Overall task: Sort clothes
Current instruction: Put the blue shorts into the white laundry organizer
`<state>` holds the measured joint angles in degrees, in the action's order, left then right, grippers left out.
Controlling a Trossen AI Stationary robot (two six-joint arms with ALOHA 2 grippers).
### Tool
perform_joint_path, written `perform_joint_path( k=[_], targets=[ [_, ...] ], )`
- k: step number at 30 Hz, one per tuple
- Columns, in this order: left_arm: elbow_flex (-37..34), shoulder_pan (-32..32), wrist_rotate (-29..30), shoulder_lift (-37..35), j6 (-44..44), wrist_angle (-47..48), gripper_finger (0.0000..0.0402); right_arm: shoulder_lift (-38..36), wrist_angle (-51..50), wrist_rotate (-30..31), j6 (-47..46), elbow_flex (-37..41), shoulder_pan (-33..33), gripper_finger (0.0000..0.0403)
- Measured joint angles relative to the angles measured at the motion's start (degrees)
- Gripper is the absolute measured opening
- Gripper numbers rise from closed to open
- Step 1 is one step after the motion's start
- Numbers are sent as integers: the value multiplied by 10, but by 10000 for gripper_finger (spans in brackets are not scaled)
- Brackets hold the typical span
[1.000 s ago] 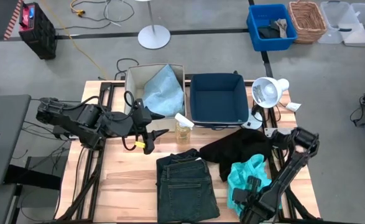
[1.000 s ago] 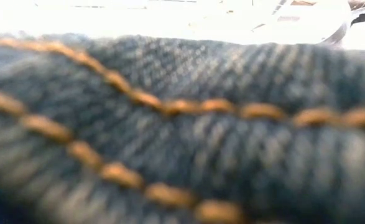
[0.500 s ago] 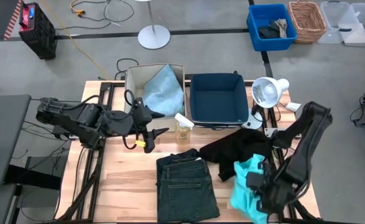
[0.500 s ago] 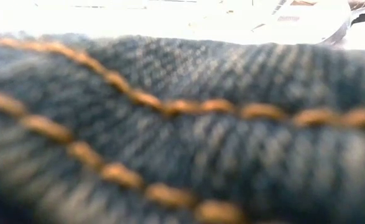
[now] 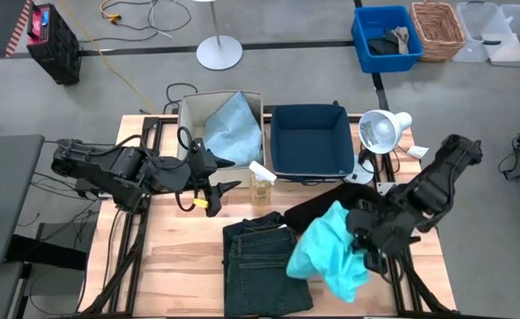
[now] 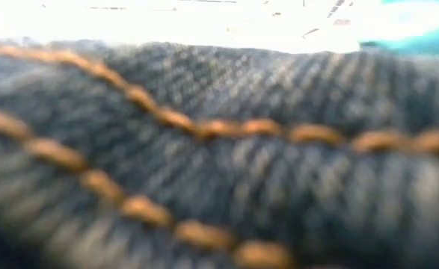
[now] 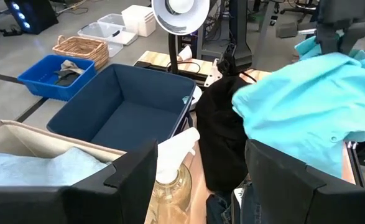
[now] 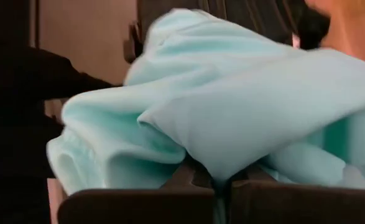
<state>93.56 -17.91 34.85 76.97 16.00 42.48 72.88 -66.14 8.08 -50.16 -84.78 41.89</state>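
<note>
My right gripper (image 5: 360, 239) is shut on the bright turquoise top (image 5: 329, 252), which is raised over the table's right half; the top also shows in the left wrist view (image 7: 306, 112). The black garment (image 5: 339, 206) lies on the table behind it. The dark indigo jeans (image 5: 261, 266) lie flat at the front centre and fill the low view (image 6: 219, 149). The pale blue cloth (image 5: 233, 124) lies in the beige box (image 5: 189, 111). My left gripper (image 5: 222, 177) is open and empty beside the beige box. My right gripper pinches a bunched fold of the turquoise top (image 8: 222, 168) between its two fingers; how many layers, I cannot tell. The top is lifted and billows toward the table's left, over the jeans' right edge. Whether its lower end touches the jeans cannot be told.
An empty navy box (image 5: 311, 142) stands at the back centre next to the beige box. A clear spray bottle (image 5: 261, 182) stands in front of the boxes, close to my left gripper. A white lamp (image 5: 382, 128) stands at the back right.
My right gripper has risen and gone toward the table's far edge with the turquoise top. The top, which lay bunched on the table at the front right, is now lifted and spread out toward the table's left, over the jeans' right edge.
</note>
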Motion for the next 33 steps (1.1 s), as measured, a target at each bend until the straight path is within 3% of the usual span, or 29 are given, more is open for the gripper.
perform_joint_path(
  k=[12,21,29,33],
  targets=[
    [0,0,25,-6,-17,-37,238,-1,45,0,168,-86,-83,1],
    [38,0,38,-36,-55,-77,238,-2,144,0,344,-146,-168,1],
    [53,-3,37,-70,-60,-99,238,2,342,0,515,-156,-265,1],
    [54,-8,36,-90,-78,-117,238,15,430,0,536,-156,-324,1]
  ],
)
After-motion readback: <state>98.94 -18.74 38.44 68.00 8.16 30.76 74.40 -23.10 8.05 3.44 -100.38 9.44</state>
